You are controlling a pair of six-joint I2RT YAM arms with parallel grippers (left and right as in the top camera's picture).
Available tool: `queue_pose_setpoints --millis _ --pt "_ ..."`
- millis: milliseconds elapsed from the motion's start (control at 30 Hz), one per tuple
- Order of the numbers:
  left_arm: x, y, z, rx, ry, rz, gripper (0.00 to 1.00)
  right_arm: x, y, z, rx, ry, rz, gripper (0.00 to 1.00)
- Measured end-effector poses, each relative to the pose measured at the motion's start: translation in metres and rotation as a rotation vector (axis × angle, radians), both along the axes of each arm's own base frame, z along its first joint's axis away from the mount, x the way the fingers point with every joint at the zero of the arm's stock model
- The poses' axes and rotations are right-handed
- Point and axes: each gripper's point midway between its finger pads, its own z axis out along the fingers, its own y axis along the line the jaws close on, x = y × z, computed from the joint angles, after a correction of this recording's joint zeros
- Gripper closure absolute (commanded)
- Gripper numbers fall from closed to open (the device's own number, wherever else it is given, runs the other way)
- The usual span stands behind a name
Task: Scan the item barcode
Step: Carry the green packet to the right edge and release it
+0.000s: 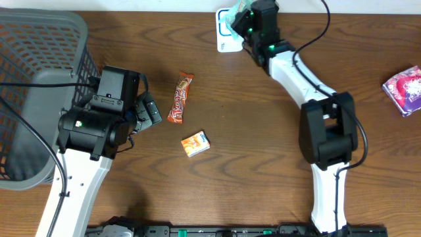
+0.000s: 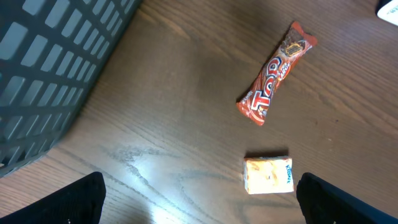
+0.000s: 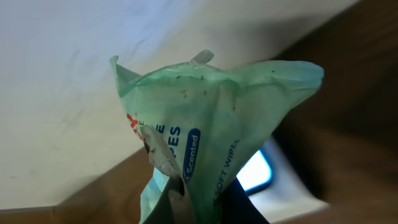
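Dark brown wood-grain worktop shows in every view. At its far edge the right hand (image 1: 242, 21) is pinched tight on a green pack of wipes (image 3: 217, 118), gripping it by its lower crumpled end so the pack stands up between the fingers, with blue lettering reading "Scented" and "soft wipes" across its face. This pack is the item for the task, and it hangs right over the white scanner (image 1: 223, 41), covering that unit's far part; in the right wrist view a pale surface sits behind the pack and a small bright window glows just beside its lower edge. Whether the pack touches the scanner cannot be told. The left hand (image 2: 202, 210) is well to the left of the scanner and nearer the robot, with its jaws spread wide and nothing between them, hovering above bare wood. A red and orange candy bar (image 1: 179, 98) lies flat between that hand and the scanner, angled on the wood. A small orange box (image 1: 195, 143) lies further from the scanner than the bar, near it but apart. A grey slatted basket (image 1: 39, 39) stands far left of the scanner, beside the left arm. A pink patterned packet (image 1: 404, 89) lies well to the scanner's right.
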Motion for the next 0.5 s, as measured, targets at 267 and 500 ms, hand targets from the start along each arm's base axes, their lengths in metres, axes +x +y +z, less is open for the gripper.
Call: queue_pose_setpoints --millis 267,500 --pt "0.000 0.000 0.000 0.000 0.000 0.000 0.02 -0.031 -0.185 0.039 -0.128 0.155 -0.198 0.99" --pt "0.000 0.000 0.000 0.000 0.000 0.000 0.02 -0.099 -0.338 0.035 -0.270 0.350 -0.347 0.99"
